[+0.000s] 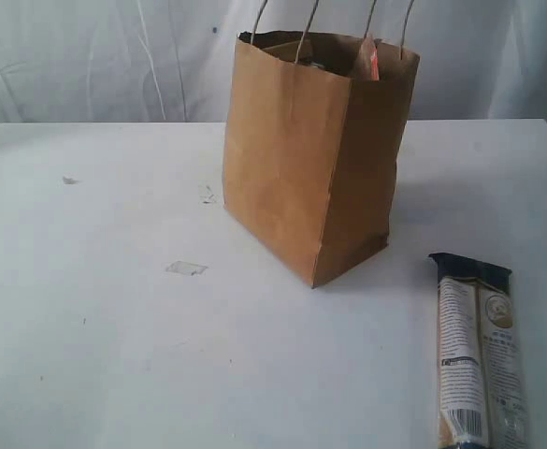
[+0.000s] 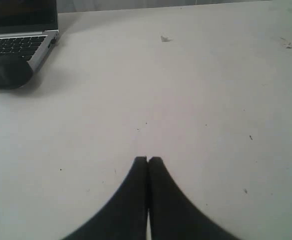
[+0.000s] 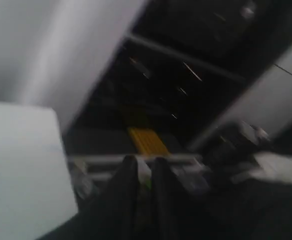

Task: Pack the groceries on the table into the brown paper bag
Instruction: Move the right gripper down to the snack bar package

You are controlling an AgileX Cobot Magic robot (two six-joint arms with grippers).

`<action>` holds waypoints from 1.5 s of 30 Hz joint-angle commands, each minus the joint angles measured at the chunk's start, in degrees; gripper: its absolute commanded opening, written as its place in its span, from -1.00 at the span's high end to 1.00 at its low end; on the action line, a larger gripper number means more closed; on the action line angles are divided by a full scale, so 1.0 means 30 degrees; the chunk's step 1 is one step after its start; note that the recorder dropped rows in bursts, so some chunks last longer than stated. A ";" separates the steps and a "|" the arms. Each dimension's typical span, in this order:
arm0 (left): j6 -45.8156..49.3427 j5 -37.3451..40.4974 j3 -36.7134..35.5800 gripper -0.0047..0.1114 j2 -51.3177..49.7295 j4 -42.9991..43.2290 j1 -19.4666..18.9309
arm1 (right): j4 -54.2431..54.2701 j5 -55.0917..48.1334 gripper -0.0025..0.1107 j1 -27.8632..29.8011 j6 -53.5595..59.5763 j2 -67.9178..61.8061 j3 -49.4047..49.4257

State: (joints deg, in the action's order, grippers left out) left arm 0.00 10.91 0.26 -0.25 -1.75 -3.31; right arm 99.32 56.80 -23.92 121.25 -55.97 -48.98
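The white desk (image 1: pixel 114 355) fills my exterior view. On it stands the brown paper bag (image 1: pixel 301 159), upright and open, with an orange-edged pouch (image 1: pixel 370 58) poking above its rim. The long beige printed packet (image 1: pixel 479 365) lies flat on the desk, apart from the bag, on the right arm's side. A small pale scrap (image 1: pixel 186 268) lies left of the bag. My left jaws are pressed together above bare desk, with a laptop (image 2: pixel 16 30) off ahead. My right jaws point past the desk edge. They are slightly apart, and I cannot place the packet against either pair.
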 commanded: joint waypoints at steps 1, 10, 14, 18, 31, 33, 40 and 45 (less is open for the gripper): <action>0.0000 -0.0074 -0.0088 0.92 0.0085 -0.0109 -0.0003 | 0.0208 0.1014 0.96 -0.0190 0.0554 0.0278 0.3493; 0.0000 -0.0074 -0.0088 0.92 0.0085 -0.0109 -0.0003 | 0.0208 -1.2807 0.96 -0.1580 -1.3834 0.1177 0.6467; 0.0000 -0.0074 -0.0088 0.92 0.0085 -0.0109 -0.0003 | 0.0208 -2.7756 0.96 -0.1580 -1.8284 0.0379 0.6830; 0.0000 -0.0074 -0.0088 0.92 0.0085 -0.0109 -0.0003 | -0.2305 -3.8128 0.96 -0.1580 -1.8161 -0.1037 0.6795; 0.0000 -0.0074 -0.0088 0.92 0.0085 -0.0109 -0.0003 | -3.5893 -3.5530 0.96 -0.1580 -4.5574 -0.1206 0.4295; 0.0000 -0.0074 -0.0088 0.92 0.0085 -0.0109 -0.0003 | -3.6512 -3.4340 0.96 -0.1580 -4.5574 -0.1206 0.3334; 0.0000 -0.0074 -0.0088 0.92 0.0085 -0.0109 -0.0003 | -3.6584 -2.9410 0.20 -0.1580 -4.4796 -0.1206 0.4002; 0.0000 -0.0074 -0.0088 0.92 0.0085 -0.0109 -0.0003 | -3.6584 -2.9540 -0.38 -0.1580 -4.4835 -0.1206 0.4135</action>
State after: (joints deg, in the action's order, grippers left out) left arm 0.00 10.91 0.26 -0.25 -1.75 -3.31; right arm -10.00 -32.36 -28.67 -13.82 -59.63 -36.75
